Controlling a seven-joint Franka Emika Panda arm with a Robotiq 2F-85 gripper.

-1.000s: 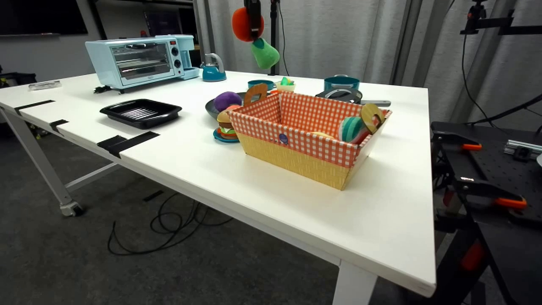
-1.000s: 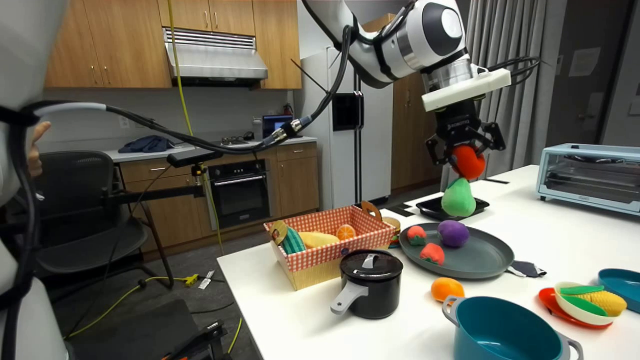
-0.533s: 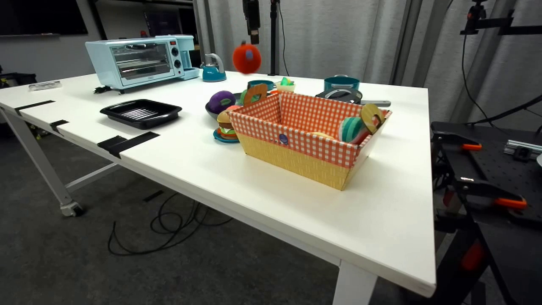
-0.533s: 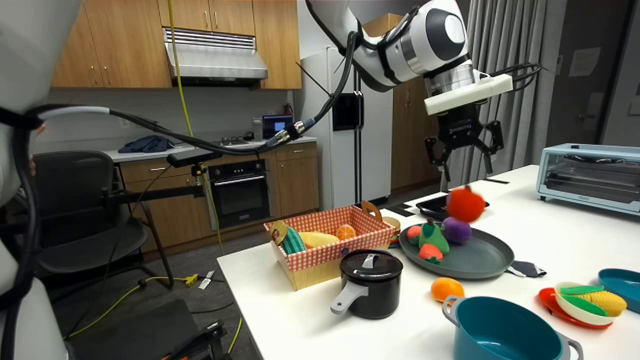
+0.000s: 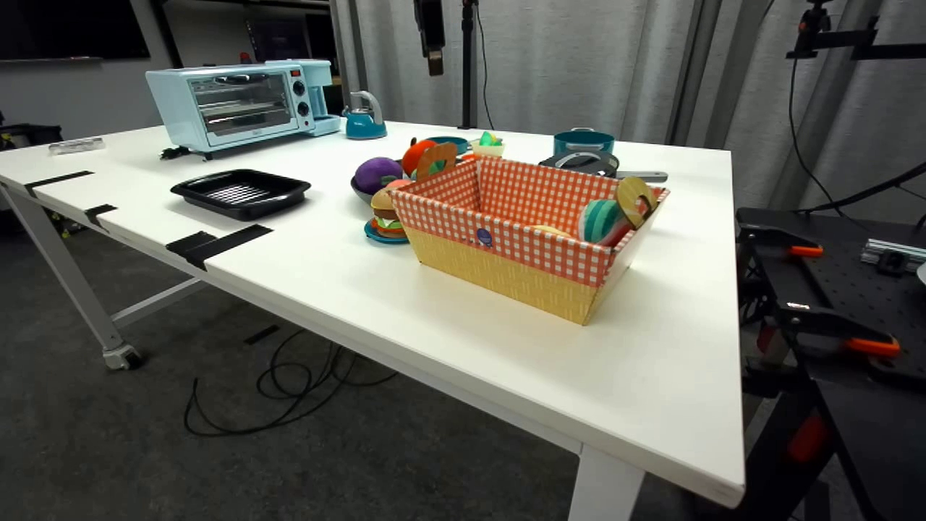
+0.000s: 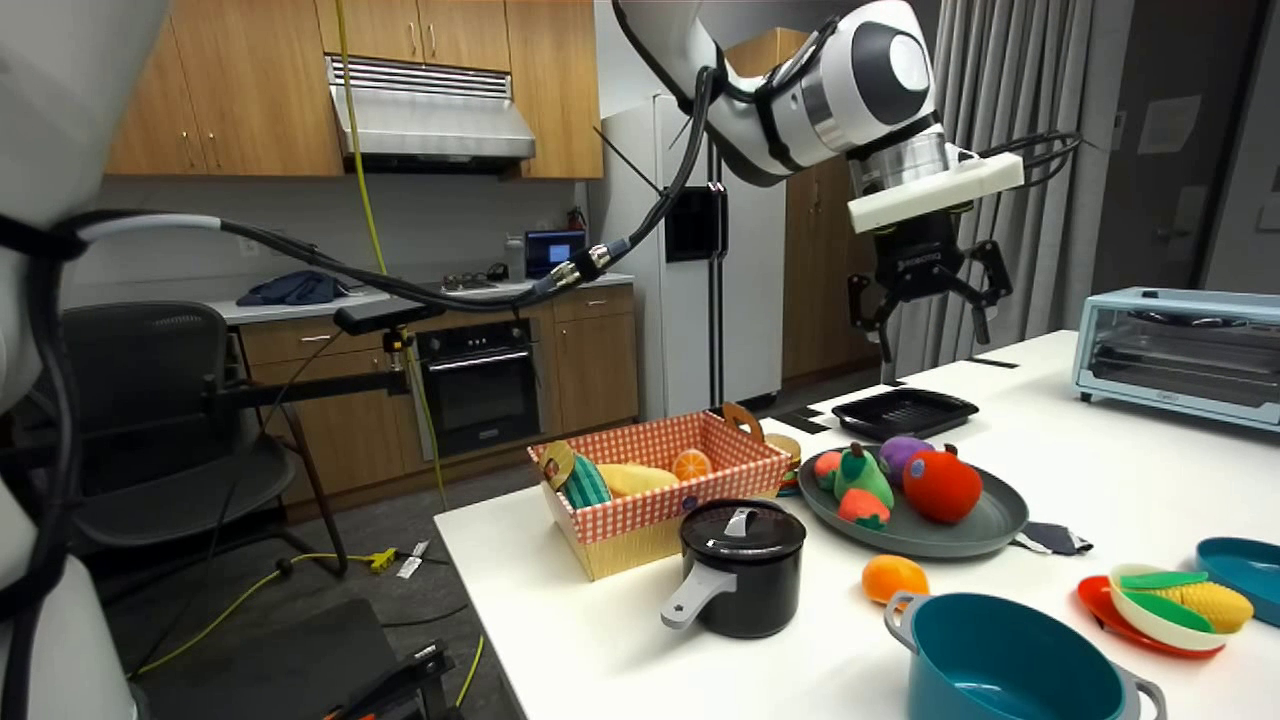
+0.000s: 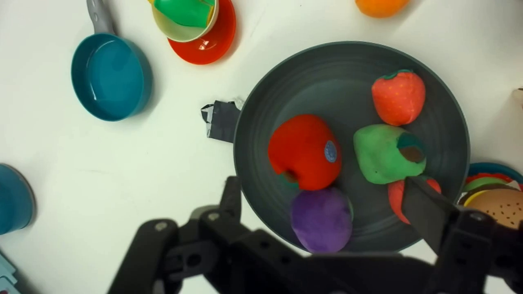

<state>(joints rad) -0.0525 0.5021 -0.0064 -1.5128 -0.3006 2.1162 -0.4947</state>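
Red plush fruit (image 7: 304, 151): lying mid-frame in the wrist view on the dark plate (image 7: 339, 96), freed from my grip just now; I am judging its release complete. Green pear (image 7: 380, 157): resting just right. Purple fruit (image 7: 322, 220): sitting just below. My pincer (image 6: 934, 346): hanging upper right in an exterior view, standing apart, holding nothing.

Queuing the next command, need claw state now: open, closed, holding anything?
Claw: open, holding nothing, above the dark gray plate.
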